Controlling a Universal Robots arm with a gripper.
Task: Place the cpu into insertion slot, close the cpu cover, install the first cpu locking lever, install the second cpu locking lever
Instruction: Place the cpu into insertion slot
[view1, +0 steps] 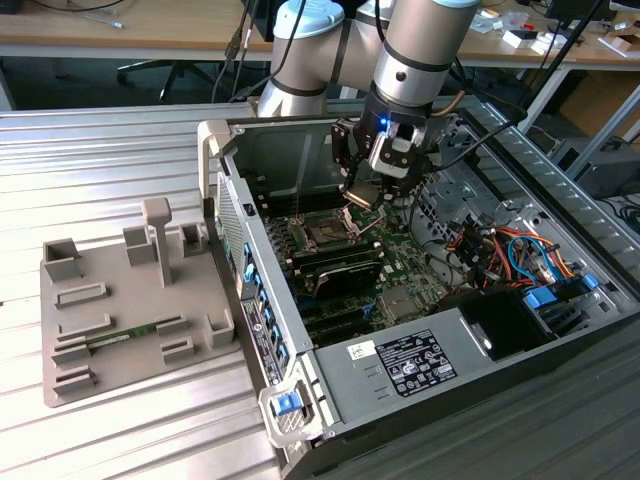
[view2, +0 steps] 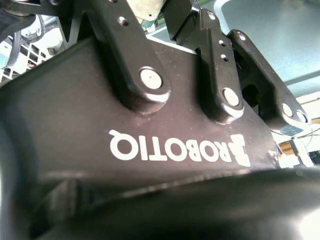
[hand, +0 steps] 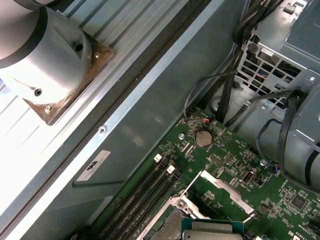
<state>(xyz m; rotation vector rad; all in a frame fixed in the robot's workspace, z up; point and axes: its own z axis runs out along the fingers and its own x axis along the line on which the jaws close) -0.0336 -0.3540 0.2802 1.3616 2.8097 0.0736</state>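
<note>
Exterior view: ribbed table (view1: 120, 150), wooden desk (view1: 130, 40)

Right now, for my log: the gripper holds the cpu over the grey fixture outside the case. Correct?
No. The gripper holds the cpu inside the case, near the slot; the fixture stands apart on the exterior view's left. The exterior view shows it.

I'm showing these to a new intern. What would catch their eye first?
The open computer case on the ribbed metal table, with the arm reaching in from above. Its gripper holds the cpu, a small silvery square, just over the insertion slot on the green board. On the exterior view's left lies a grey fixture tray.
</note>
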